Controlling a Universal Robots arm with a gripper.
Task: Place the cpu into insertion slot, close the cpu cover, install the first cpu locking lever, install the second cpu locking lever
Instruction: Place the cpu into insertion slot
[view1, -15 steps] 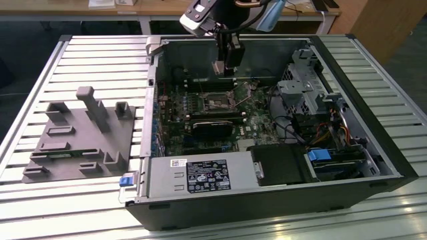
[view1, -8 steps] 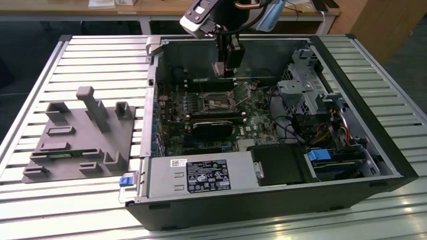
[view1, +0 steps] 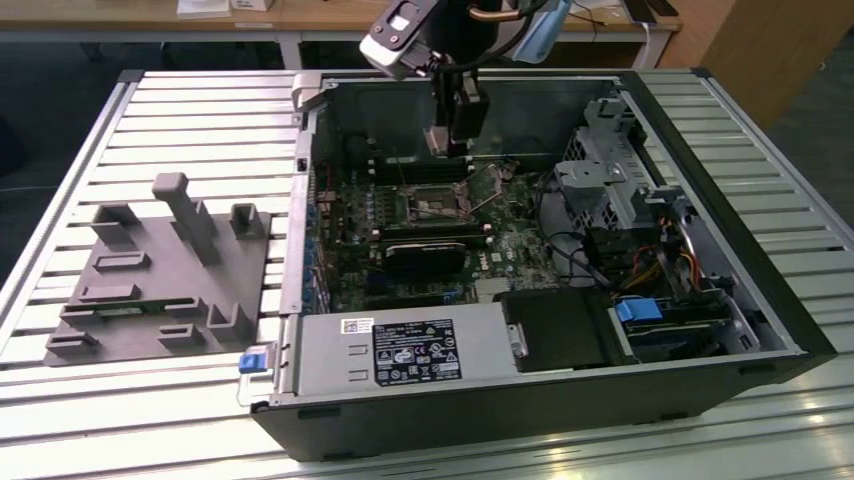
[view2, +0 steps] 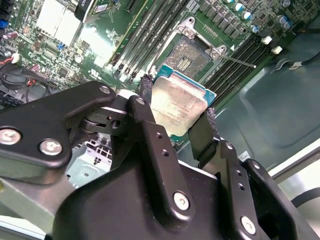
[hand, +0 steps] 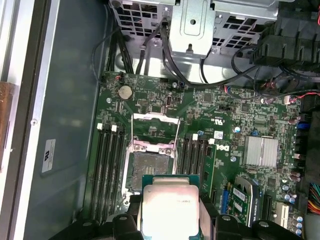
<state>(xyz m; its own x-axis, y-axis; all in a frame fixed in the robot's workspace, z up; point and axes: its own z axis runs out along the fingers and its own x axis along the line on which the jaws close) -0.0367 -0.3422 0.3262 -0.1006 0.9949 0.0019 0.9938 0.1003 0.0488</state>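
**CPU held by its edges, just short of the open socket**

You have the cpu (view2: 180, 102) pinched between the two black fingers (view2: 202, 136) of the gripper (view2: 176, 111). They press on opposite edges of the chip and leave its silver-grey top bare. That edge hold looks deliberate: nothing grips the flat faces, and the chip lies roughly level with the board.

In the first wrist view the cpu (hand: 170, 206) hangs near the insertion slot (hand: 149, 167), clearly apart from it and not yet over its centre. The slot lies open with its dark centre exposed, because the cpu cover (hand: 155, 116) is swung up and back (it is the silvery frame with green board showing through its window). This leaves the way down free. Long black memory slots (hand: 110, 170) flank the socket on both sides, so the fingers have little room sideways.

In the exterior view the gripper (view1: 451, 148) hangs inside the open computer case (view1: 534, 410), above the motherboard (view1: 514, 235). By my reading only the first step is in hand: the chip is carried but not seated, and the cover is not closed.
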